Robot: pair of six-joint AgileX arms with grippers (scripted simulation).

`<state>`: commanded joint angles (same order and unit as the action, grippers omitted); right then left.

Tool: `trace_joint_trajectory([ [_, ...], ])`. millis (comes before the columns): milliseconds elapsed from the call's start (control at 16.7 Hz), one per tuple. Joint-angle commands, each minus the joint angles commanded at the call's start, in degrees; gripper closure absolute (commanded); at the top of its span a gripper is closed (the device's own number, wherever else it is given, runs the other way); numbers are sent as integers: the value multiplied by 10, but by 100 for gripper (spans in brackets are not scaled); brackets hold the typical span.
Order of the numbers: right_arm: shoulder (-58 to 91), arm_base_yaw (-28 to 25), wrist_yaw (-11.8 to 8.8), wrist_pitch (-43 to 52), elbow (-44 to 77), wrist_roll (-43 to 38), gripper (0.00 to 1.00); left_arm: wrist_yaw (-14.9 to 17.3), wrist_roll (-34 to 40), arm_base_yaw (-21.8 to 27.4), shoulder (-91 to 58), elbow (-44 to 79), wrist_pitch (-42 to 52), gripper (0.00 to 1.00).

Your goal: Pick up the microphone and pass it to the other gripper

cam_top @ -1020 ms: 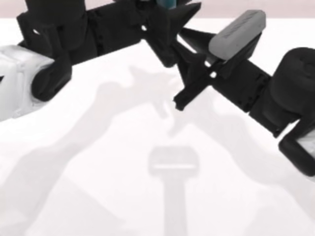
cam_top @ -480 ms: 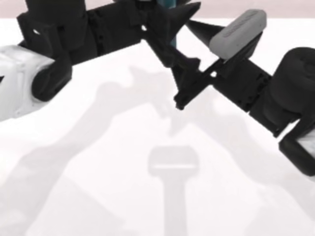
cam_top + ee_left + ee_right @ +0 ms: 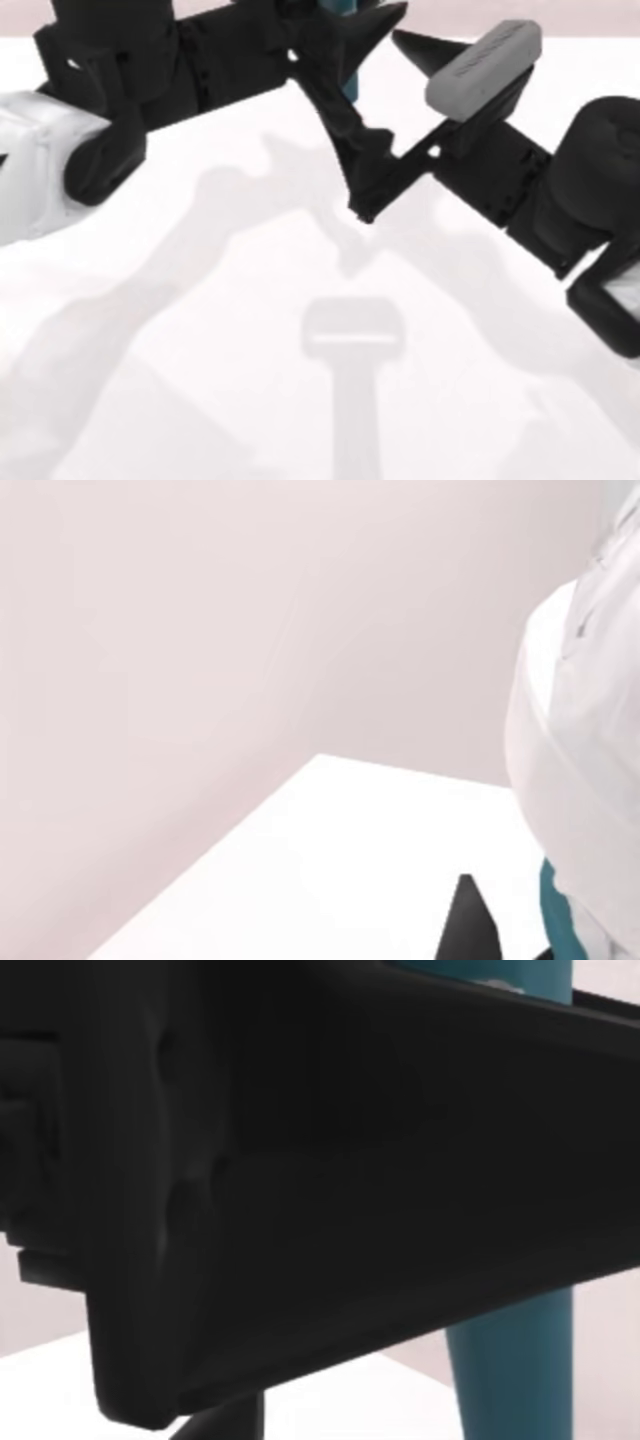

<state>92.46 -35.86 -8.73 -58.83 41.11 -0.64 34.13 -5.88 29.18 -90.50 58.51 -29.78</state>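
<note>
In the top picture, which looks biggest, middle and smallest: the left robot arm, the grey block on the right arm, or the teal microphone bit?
1. Left arm, biggest by far.
2. Grey block.
3. Microphone, smallest; only a sliver of teal handle shows, the rest hidden by the grippers.

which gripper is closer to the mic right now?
Left. The left gripper is right at the microphone's teal handle at the table's far edge; the right gripper flanks it, fingers spread on either side.

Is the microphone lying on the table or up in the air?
Up in the air: the microphone hangs between both grippers, above the white table.
</note>
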Motion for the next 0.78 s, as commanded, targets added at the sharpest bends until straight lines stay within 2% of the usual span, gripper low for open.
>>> trace_joint_trajectory([
  [240, -8, 2, -1, 0, -11, 0, 0, 5, -2, -6, 5, -2, 1, 100],
  [600, -119, 18, -22, -7, -132, -3, 0, 66, -4, -77, 38, -33, 5, 100],
  [780, -141, 21, -28, -11, -154, -3, 0, 79, -5, -93, 45, -41, 7, 100],
])
